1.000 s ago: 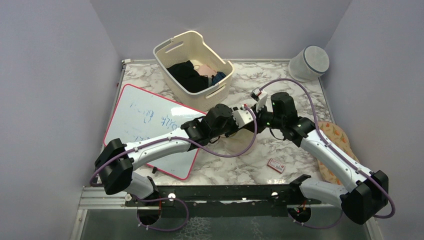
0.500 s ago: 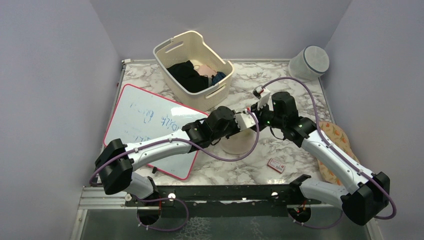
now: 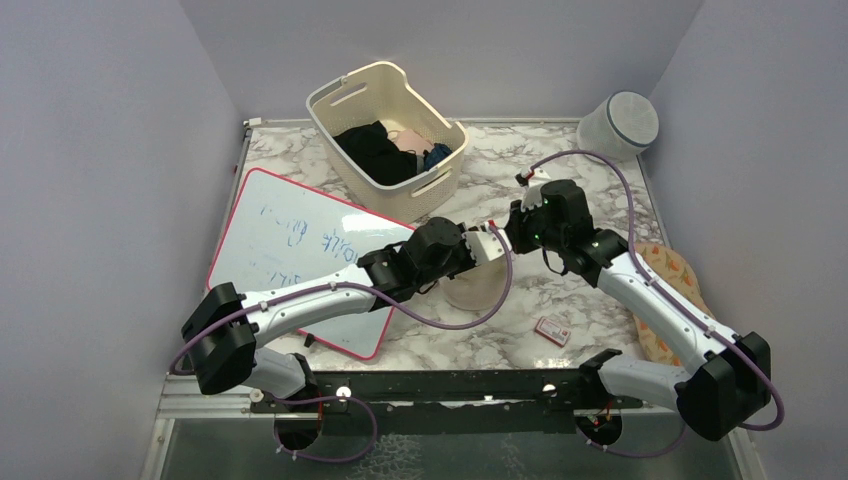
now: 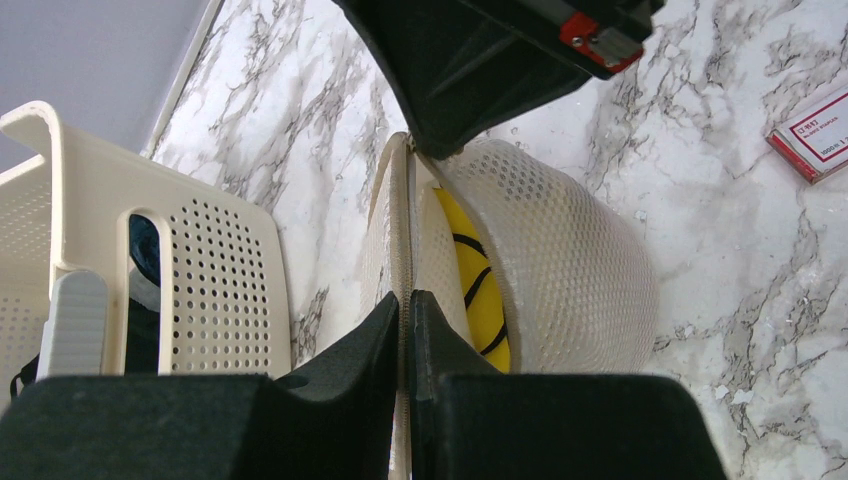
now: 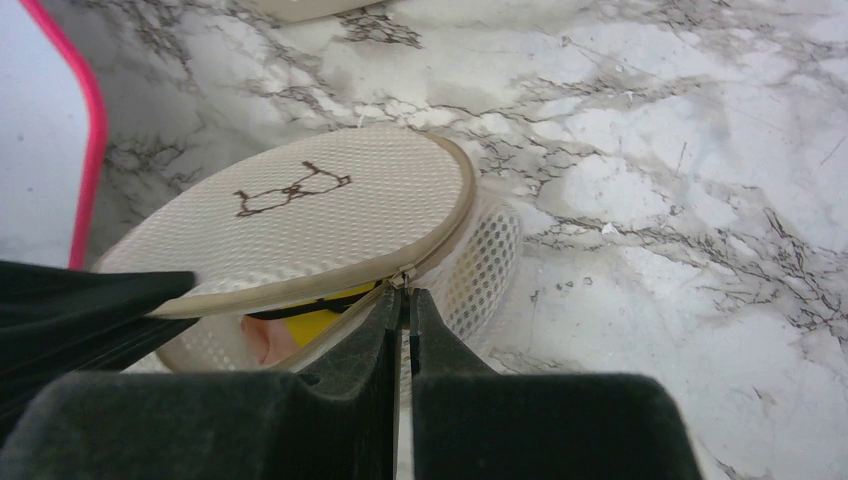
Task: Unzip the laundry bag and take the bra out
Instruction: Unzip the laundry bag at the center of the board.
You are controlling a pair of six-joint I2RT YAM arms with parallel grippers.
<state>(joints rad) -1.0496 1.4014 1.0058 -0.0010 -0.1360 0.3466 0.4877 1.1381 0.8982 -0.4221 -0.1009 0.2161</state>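
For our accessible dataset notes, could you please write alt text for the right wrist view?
A round cream mesh laundry bag, a bra outline printed on top, lies on the marble table, its zip partly open and something yellow showing inside. The right gripper, jaws shut, pinches the bag at the zip's end.

Rising plain and pale lilac on three sides as walls (image 3: 100, 150), closing in a tabletop (image 3: 500, 140) of white marble veined in grey. Running along the near edge as a black metal rail (image 3: 450, 385), ending at the left in a silver ribbed frame (image 3: 200, 400). Falling soft and even across the stone, throwing only faint shadows. Filling both wrist views with that same veined marble.
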